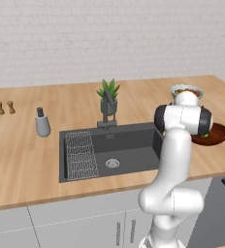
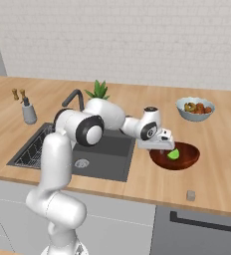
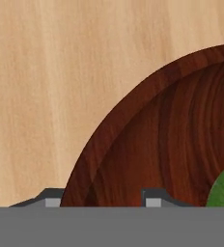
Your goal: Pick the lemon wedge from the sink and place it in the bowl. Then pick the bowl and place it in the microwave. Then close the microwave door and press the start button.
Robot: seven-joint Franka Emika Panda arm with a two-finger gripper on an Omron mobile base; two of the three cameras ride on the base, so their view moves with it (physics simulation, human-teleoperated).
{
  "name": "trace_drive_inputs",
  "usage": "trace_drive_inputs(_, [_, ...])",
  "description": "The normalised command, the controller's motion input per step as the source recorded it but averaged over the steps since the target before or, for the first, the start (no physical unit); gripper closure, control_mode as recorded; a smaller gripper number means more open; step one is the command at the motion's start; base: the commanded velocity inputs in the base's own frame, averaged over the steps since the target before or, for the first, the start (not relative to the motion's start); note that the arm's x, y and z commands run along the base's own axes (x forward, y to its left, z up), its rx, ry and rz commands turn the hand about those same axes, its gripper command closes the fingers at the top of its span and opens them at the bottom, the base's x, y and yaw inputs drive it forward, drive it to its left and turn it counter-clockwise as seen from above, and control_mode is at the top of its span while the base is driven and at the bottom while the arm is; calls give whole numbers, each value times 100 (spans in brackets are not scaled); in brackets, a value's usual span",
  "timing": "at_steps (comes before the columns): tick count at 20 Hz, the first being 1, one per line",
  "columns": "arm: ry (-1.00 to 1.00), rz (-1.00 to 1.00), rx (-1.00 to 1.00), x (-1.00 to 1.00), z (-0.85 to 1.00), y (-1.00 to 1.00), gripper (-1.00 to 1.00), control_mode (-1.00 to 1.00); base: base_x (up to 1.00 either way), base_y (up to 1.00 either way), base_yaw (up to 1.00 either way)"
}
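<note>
One claw (image 2: 163, 148): we see it low over the near-left rim of the bowl, one fingertip (image 3: 154, 198) inside the rim and the other outside it on the worktop side; jaws straddle the rim with a gap, and we cannot tell whether they pinch it.
Bowl (image 2: 183, 158): dark reddish-brown, resting on the worktop (image 2: 212, 169), directly under and just right of the claw.
Lemon wedge (image 2: 173, 154): green, lying inside the bowl, just beside the claw and apart from its fingertips.
Sink (image 2: 107, 154): left of the claw, well apart from the bowl.
Pale bowl of food (image 2: 195, 108): beyond the claw, farther back on the worktop.
</note>
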Motion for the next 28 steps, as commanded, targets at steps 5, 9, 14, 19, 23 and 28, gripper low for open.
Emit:
trace_drive_inputs(5, [0,-1,0,0,0,1,100,-100,0,0,0])
trace_drive_inputs(9, [-11,0,0,-20,0,0,100,-100,0,0,0])
trace_drive_inputs(14, [-21,0,0,-35,5,10,100,-100,0,0,0])
trace_drive_inputs(19, [-14,9,-13,-33,4,37,100,-100,0,0,0])
trace_drive_inputs(23, [-17,14,-17,-18,23,34,100,-100,0,0,0])
trace_drive_inputs(28, [-7,18,-16,-6,50,24,100,-100,0,0,0])
